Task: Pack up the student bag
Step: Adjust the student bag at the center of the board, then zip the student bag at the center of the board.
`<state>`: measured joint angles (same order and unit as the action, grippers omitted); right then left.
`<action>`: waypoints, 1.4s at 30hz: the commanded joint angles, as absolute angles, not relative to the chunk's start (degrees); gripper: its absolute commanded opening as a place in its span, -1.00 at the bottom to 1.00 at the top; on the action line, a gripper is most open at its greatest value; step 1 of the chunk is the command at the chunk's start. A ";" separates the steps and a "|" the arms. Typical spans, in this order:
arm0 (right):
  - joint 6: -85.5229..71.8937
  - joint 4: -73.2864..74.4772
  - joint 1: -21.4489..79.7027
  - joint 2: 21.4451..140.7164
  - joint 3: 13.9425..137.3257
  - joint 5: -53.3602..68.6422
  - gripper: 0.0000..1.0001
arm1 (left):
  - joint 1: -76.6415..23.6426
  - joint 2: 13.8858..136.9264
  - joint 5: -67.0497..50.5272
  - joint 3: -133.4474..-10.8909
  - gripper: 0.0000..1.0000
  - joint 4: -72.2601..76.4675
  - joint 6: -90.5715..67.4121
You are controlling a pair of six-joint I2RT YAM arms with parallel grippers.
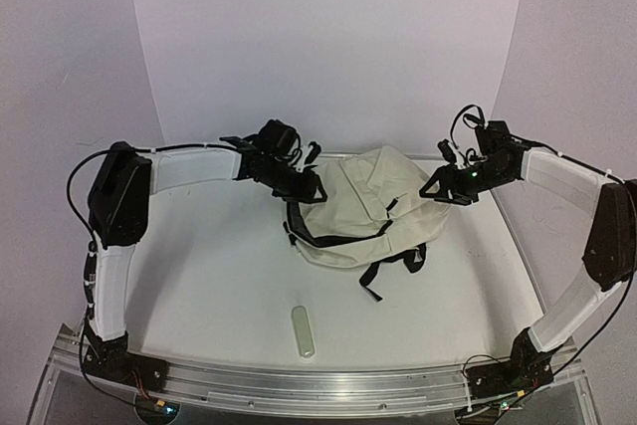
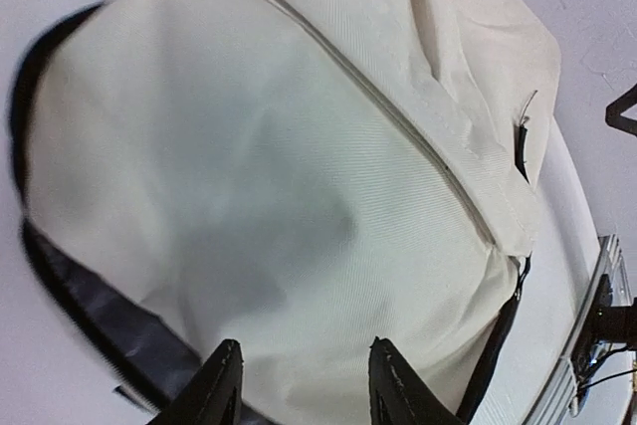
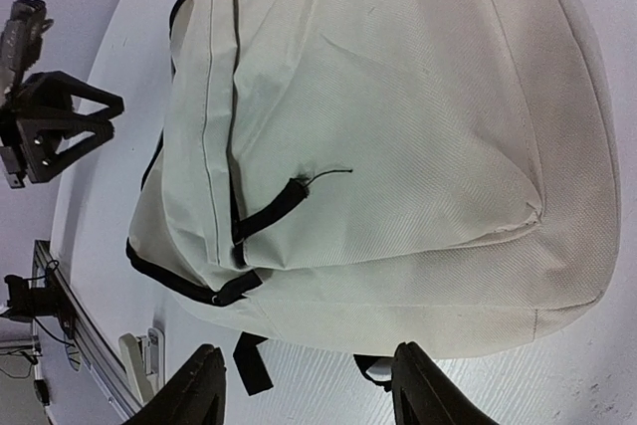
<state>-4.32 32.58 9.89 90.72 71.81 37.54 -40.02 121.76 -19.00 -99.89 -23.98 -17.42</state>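
The student bag [image 1: 363,208], a cream fabric backpack with black zippers and straps, lies near the far middle of the white table. It fills the left wrist view [image 2: 279,176] and the right wrist view [image 3: 398,136]. My left gripper [image 1: 307,189] is open at the bag's left edge, its fingertips [image 2: 227,370] just above the fabric. My right gripper [image 1: 450,188] is open and empty beside the bag's right edge, its fingertips [image 3: 204,370] over the table next to the bag.
A small pale green oblong case [image 1: 304,331] lies on the table near the front edge, also visible in the right wrist view [image 3: 134,360]. Black straps [image 1: 393,268] trail from the bag toward the front. White walls close the back and sides.
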 commanded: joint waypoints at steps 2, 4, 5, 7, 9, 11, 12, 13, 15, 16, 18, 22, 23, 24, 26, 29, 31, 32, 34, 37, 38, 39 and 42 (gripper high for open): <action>-4.05 31.94 9.11 88.85 72.05 36.10 0.14 | -42.82 134.45 -22.97 -105.10 -0.17 -24.89 -19.62; -3.92 31.90 9.04 88.86 71.77 35.83 0.15 | -43.48 137.35 -19.52 -108.87 -0.16 -28.61 -19.54; -3.92 31.90 9.00 88.83 71.49 35.80 0.15 | -43.93 138.02 -15.73 -111.01 -0.12 -31.43 -19.10; -3.95 31.96 8.95 88.65 70.83 36.01 0.17 | -45.19 137.23 -8.82 -113.90 0.05 -36.06 -16.23; -3.96 31.91 8.88 88.43 70.14 36.27 0.19 | -46.00 134.88 -5.55 -114.40 0.18 -37.82 -14.49; -4.13 31.91 8.80 88.35 69.87 36.45 0.19 | -46.05 131.05 -5.43 -113.15 0.20 -38.01 -14.18; -4.25 31.92 8.69 88.28 69.81 36.53 0.19 | -46.11 128.76 -5.73 -112.21 0.20 -37.03 -14.12; -4.36 31.91 8.58 88.22 69.61 36.50 0.19 | -46.30 126.00 -6.59 -110.03 0.20 -35.58 -14.05; -4.46 31.90 8.24 88.08 69.21 36.30 0.19 | -46.67 122.00 -9.51 -106.70 0.20 -32.02 -13.98; -4.51 31.90 7.96 88.02 69.04 36.23 0.19 | -47.11 120.86 -11.35 -105.63 0.20 -30.53 -13.97; -4.95 31.91 7.12 88.25 69.06 36.36 0.19 | -48.45 119.76 -13.75 -105.34 0.16 -29.11 -13.61; -6.12 31.99 4.13 89.20 70.75 36.87 0.19 | -52.08 122.10 -13.02 -110.29 0.14 -31.03 -11.75; -6.24 31.97 3.62 89.34 71.12 36.30 0.19 | -52.69 123.53 -13.06 -112.40 0.13 -32.32 -11.70; -6.26 31.97 3.26 89.51 71.45 35.59 0.19 | -53.23 124.82 -13.06 -114.45 0.12 -33.47 -11.69; -6.35 31.96 2.85 90.20 71.79 34.30 0.20 | -54.17 126.94 -13.05 -117.49 0.11 -34.83 -11.68; -7.20 31.99 2.35 92.09 72.46 33.37 0.23 | -55.19 129.74 -13.23 -121.44 0.10 -36.39 -12.07; -7.93 31.94 2.19 93.74 73.05 33.77 0.25 | -56.04 131.56 -12.48 -123.42 0.09 -37.25 -11.97; -8.06 31.98 2.07 94.54 73.46 34.06 0.26 | -56.53 132.29 -11.90 -124.33 0.09 -37.62 -11.96; -8.01 31.97 2.02 95.68 74.27 34.12 0.27 | -56.88 133.29 -11.39 -125.61 0.09 -37.87 -12.02; -7.94 31.99 2.02 97.50 75.63 32.93 0.28 | -57.12 134.98 -10.39 -127.20 0.09 -38.15 -12.30; -7.92 31.98 2.02 98.02 76.20 31.79 0.29 | -57.16 135.49 -10.29 -127.79 0.09 -38.35 -12.30; -7.84 31.99 2.02 98.44 76.78 29.97 0.31 | -57.24 135.94 -10.07 -128.21 0.09 -38.58 -12.30; -6.62 31.90 1.98 99.36 77.65 26.55 0.35 | -57.30 136.95 -9.80 -128.92 0.09 -38.84 -12.38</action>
